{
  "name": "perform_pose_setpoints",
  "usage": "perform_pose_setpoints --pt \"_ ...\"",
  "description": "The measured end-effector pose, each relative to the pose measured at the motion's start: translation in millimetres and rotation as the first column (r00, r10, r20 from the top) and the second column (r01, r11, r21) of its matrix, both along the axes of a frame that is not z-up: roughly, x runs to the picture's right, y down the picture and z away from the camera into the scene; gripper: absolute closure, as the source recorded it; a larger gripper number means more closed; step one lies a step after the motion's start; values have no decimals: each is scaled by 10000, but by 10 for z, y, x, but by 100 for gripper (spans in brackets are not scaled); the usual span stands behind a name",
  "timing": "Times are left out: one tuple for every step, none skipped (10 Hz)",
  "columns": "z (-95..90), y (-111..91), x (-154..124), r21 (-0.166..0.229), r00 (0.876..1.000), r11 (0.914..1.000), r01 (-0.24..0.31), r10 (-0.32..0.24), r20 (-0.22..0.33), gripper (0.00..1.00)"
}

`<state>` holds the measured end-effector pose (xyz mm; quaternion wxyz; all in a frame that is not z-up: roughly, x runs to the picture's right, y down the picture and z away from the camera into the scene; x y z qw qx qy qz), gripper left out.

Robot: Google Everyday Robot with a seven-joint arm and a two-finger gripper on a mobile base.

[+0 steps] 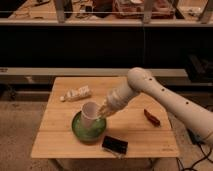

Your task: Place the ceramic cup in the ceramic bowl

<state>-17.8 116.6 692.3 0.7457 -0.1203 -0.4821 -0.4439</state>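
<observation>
The gripper (103,111) is clamped on the ceramic cup (90,113), holding it tilted, low over the green ceramic bowl (88,131) on the wooden table (135,142); black rectangular object (114,145) just beside.

A small pale ceramic cup (89,112), tilted, held at the end effector (102,112), is just over the glossy green ceramic bowl (88,129), lower centre-left of the frame.

Glossy green ceramic bowl (89,130), matt pale ceramic cup (89,111) at the hand (103,111), light wooden table (135,136)
</observation>
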Motion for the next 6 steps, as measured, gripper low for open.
perform_pose_setpoints --pt "53 13 7 -39 9998 9999 103 -104 -160 86" --pt "139 20 35 -53 9987 9997 224 -226 -453 86" --pt "238 25 66 -69 9963 9994 353 -358 -783 86" --pt "297 24 76 -70 9942 9990 446 -451 -978 86" --pt "325 13 45 -70 9931 9988 476 -481 -1066 86" --pt "366 10 22 -35 9917 9989 459 -460 -1202 86"
